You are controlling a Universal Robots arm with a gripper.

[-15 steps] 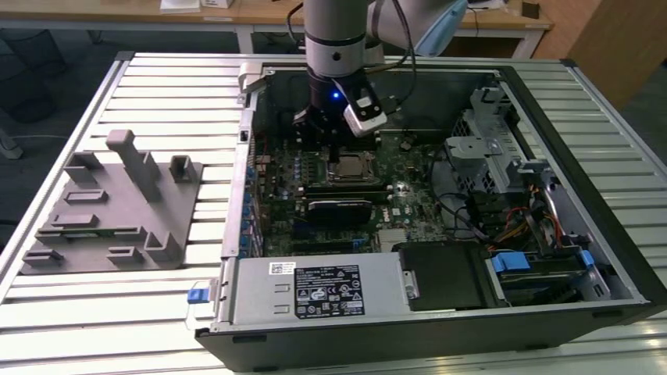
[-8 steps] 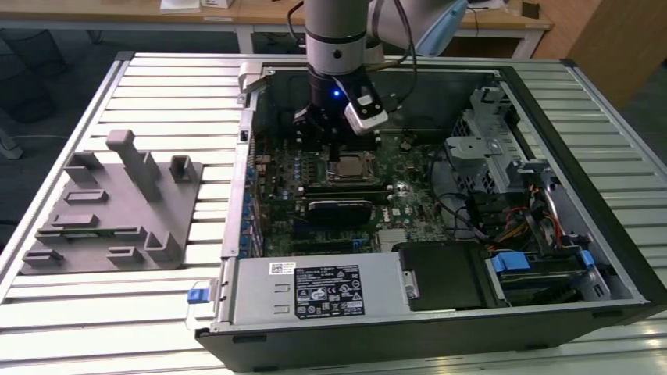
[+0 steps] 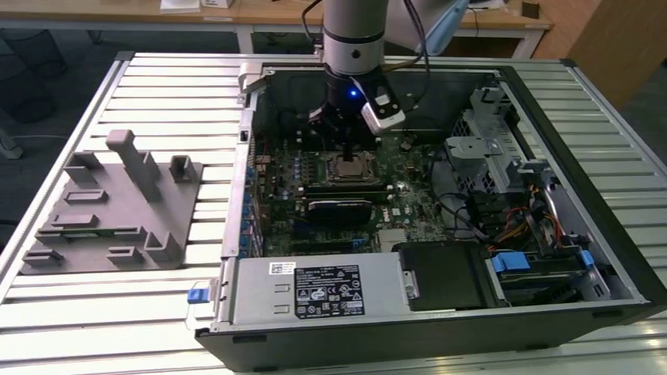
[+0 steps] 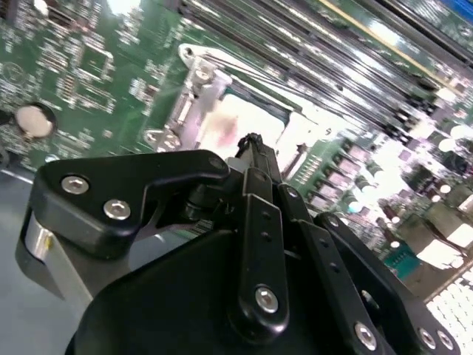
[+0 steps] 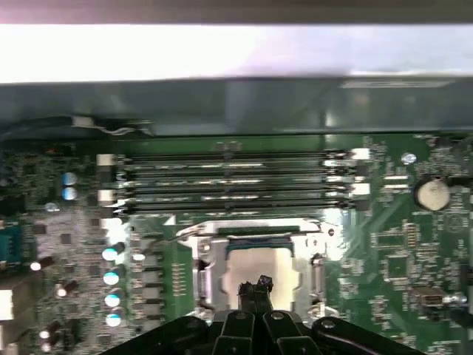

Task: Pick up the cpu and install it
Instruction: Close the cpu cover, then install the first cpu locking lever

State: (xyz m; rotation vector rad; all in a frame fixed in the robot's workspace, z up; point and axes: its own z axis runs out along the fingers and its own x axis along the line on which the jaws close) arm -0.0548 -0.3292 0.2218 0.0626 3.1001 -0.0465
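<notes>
First wrist view: cpu [image 5: 277, 265] in socket [image 5: 204, 272], just under claw [image 5: 256, 285].

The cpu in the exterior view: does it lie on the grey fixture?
No, the cpu sits in the motherboard socket, well apart from the fixture.

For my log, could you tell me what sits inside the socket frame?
The cpu lies inside the socket frame, silvery top showing; the hand covers part of it, and anything beneath is hidden.
</notes>
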